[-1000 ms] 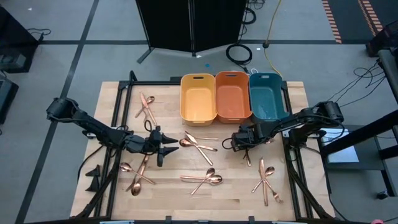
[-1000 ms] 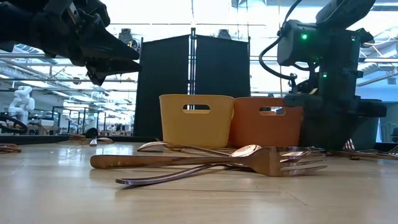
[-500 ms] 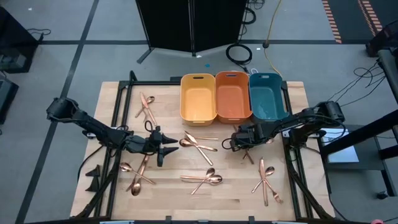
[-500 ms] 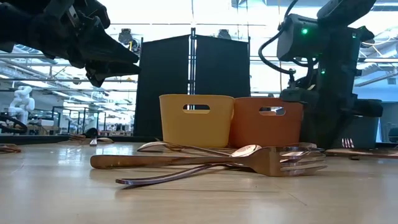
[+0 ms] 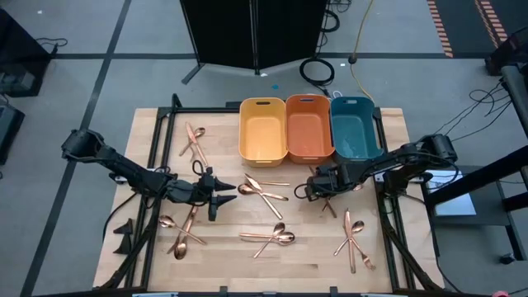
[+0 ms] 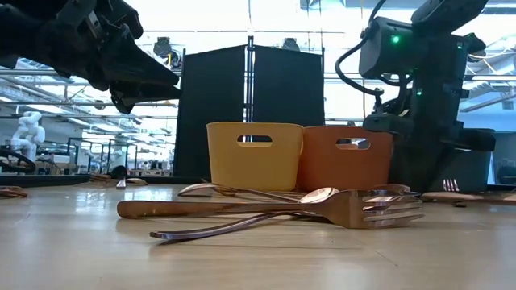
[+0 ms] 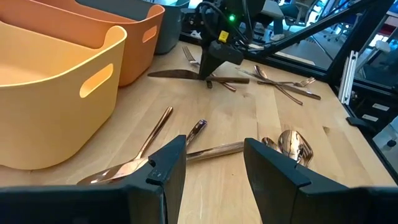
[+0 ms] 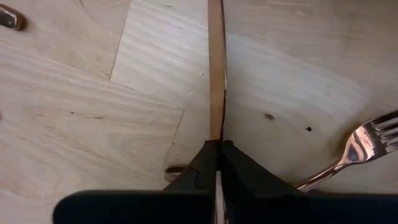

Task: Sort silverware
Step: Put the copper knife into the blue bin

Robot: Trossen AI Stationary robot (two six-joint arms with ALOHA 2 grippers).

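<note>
Copper silverware lies in loose groups on the wooden table: far left (image 5: 194, 142), middle (image 5: 264, 188), near left (image 5: 181, 231), near middle (image 5: 271, 238) and near right (image 5: 355, 239). My right gripper (image 5: 318, 190) points down at the table in front of the orange bin (image 5: 308, 126) and is shut on a thin copper piece (image 7: 180, 73), a knife by its flat blade. A fork (image 8: 354, 155) lies beside it. My left gripper (image 7: 211, 162) hangs open above the table left of the middle group, nothing between its fingers. My right gripper pinches the knife between its two fingers, about halfway along it (image 8: 216, 127). The fingers come from above, pointing down, and lie across the piece. The knife stays level at the table top with its blade end (image 7: 163, 73) sticking out sideways; whether it is clear of the wood I cannot tell.
Three bins stand side by side at the table's far edge: yellow (image 5: 262, 129), orange, teal (image 5: 355, 128). A black frame (image 5: 165, 124) borders the table. Bare wood lies between the silverware groups.
My right gripper has shut on the knife while staying in place over the table. The left arm has kept still.
</note>
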